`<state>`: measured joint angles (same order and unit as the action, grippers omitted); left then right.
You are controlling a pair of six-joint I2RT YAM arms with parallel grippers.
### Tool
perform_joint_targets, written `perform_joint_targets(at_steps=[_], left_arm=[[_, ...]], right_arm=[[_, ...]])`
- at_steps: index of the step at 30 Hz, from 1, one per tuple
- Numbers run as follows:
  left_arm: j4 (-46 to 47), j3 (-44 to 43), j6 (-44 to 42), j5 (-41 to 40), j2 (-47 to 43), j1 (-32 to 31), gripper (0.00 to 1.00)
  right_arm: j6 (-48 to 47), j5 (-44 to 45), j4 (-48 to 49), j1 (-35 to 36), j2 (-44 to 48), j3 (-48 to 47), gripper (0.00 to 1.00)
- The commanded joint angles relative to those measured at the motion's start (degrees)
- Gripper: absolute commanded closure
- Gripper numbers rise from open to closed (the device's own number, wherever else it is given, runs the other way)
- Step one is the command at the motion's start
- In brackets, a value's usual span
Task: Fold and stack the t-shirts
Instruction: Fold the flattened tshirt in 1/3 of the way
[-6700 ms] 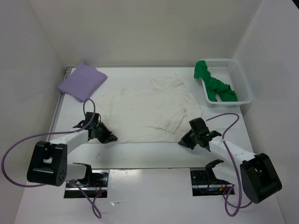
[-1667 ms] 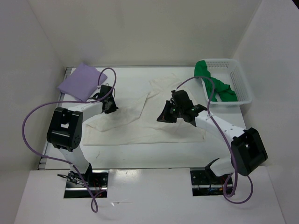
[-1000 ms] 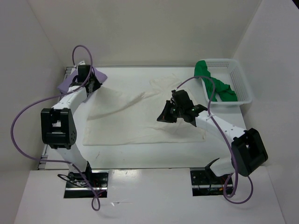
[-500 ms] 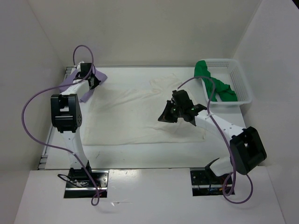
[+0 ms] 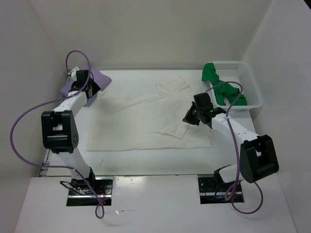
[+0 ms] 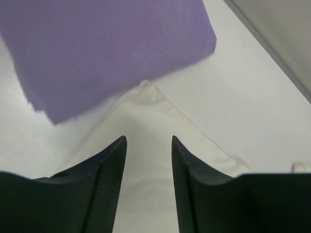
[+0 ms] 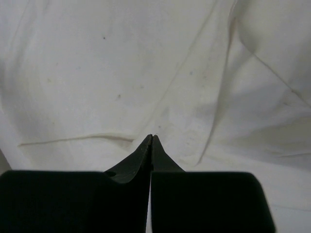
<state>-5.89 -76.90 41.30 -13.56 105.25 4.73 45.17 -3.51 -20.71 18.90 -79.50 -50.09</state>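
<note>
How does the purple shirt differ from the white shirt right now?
The purple shirt is folded into a small neat square; the white shirt is spread wide and only partly folded. Purple sits at the far left corner of the table, white across its middle. Purple looks smooth, white is creased. Both lie flat on the tabletop.

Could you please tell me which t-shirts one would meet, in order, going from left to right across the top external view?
lavender t-shirt → white t-shirt → green t-shirt
</note>
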Motion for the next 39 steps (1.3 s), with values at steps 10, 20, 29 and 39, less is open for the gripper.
perform_joint_targets(at_steps=[10, 20, 29, 39], left_arm=[[3.1, 29.8, 12.5, 18.0, -21.9, -23.4, 0.61], [2.4, 35.2, 15.0, 20.7, -26.8, -31.6, 0.63], [2.5, 40.2, 15.0, 21.2, -29.7, -31.6, 0.63], [1.2, 41.9, 15.0, 20.7, -33.9, -31.6, 0.63]], right_arm=[[6.7, 4.5, -0.9, -1.2, 7.3, 14.1, 1.0], [8.3, -3.3, 6.5, 6.0, -0.3, 11.0, 0.65], [9.5, -4.3, 9.9, 6.0, -0.6, 13.3, 0.65], [10.7, -0.2, 7.6, 6.0, 3.4, 13.0, 0.67]])
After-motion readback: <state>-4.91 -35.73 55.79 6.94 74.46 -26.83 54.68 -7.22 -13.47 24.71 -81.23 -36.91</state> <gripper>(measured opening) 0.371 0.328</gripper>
